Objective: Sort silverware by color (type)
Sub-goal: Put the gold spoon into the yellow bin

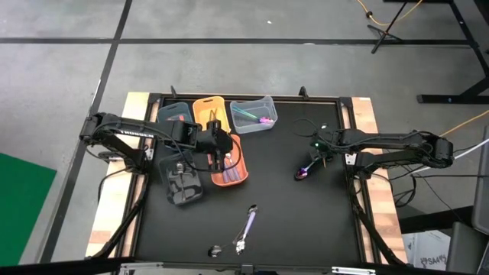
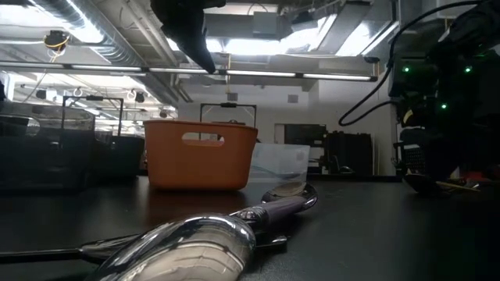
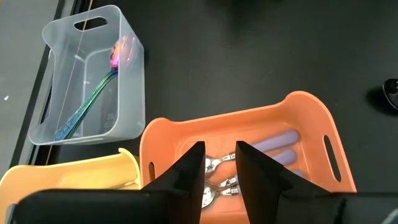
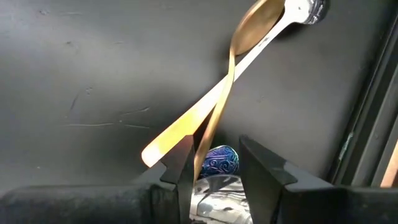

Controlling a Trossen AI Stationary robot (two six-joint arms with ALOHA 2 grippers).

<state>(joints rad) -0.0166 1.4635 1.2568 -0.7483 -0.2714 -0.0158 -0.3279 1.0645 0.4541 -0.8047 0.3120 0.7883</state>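
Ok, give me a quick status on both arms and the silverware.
Left gripper over orange bin, jaws open, empty. Right gripper down at gold spoon, jaws astride its handle. Purple-handled piece loose mid-table. Nothing blocking.

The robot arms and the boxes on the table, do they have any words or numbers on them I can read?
No text can be read on them.
Left dark robot arm: a small pale marking on its side, too small and blurred to read.
Orange plastic bin, clear plastic bin, yellow plastic bin: no labels.
Black table top: no writing.
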